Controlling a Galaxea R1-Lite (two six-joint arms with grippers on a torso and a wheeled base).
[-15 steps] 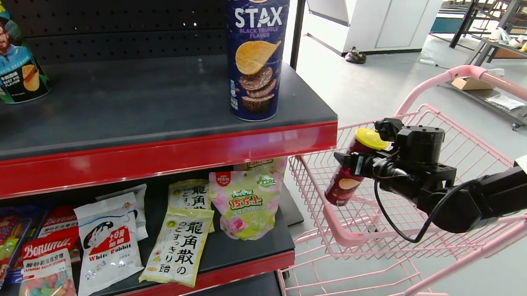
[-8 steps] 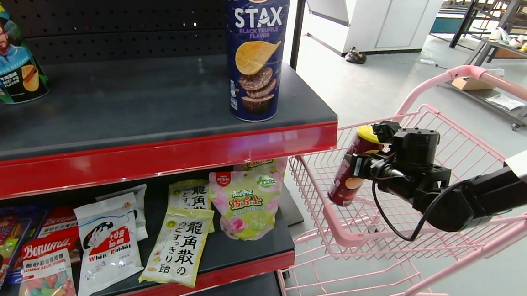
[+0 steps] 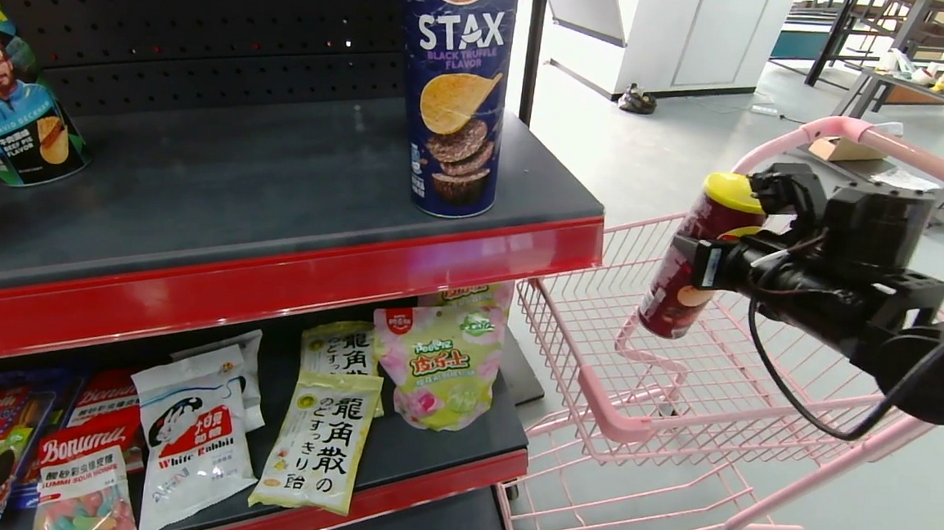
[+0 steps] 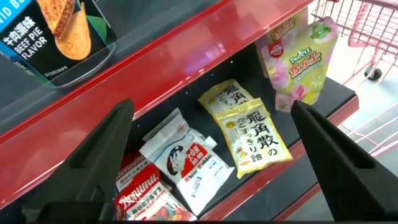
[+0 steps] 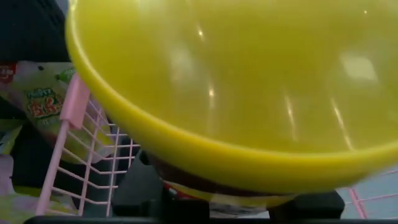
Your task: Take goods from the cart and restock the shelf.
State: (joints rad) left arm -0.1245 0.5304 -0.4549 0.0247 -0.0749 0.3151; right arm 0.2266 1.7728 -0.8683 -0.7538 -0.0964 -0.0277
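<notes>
Now carrying: right gripper [image 3: 709, 255] holds the red can [image 3: 671, 298] over the cart [image 3: 595, 391].
Next, probably toward ten o'clock, upright onto the upper shelf [image 3: 264, 178].

- The chip can [image 3: 684, 278] held in my right claw [image 3: 703, 261] has a glossy, dark-red printed skin. Its yellow lid [image 5: 249, 81] is smooth, shiny plastic.
- My claw's housing is matt black.
- The cart [image 3: 604, 408] on the right is pink coated wire, smooth with a soft sheen.
- The shelf deck [image 3: 240, 177] is matt dark grey, and its front lip [image 3: 274, 286] is glossy red.
- The far back panel [image 3: 208, 28] is matt black perforated sheet.
- The bags [image 3: 322, 444] on the lower level are shiny, crinkled film.
</notes>
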